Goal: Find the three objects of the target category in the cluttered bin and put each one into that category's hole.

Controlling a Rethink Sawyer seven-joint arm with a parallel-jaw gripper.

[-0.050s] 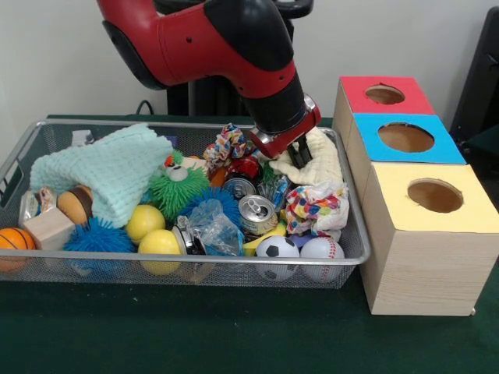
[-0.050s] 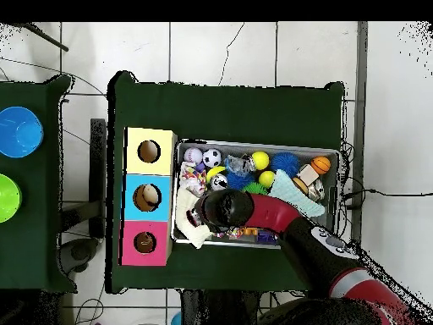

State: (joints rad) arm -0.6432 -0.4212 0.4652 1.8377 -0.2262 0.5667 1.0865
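Now we have our gripper [image 1: 300, 158] down in the cream cloth [image 1: 320, 164], beside the blue box [image 1: 405, 139]; whether its fingers pinch the cloth, we cannot tell.

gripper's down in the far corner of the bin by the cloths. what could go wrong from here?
Two likely risks:
1. The gripper sits right at the cream cloth; loose fabric could snag and drag the patterned cloth out with it.
2. Items are packed tight: the open can and soccer ball lie close by, so a lift may shift or tip neighbours against the wire bin.
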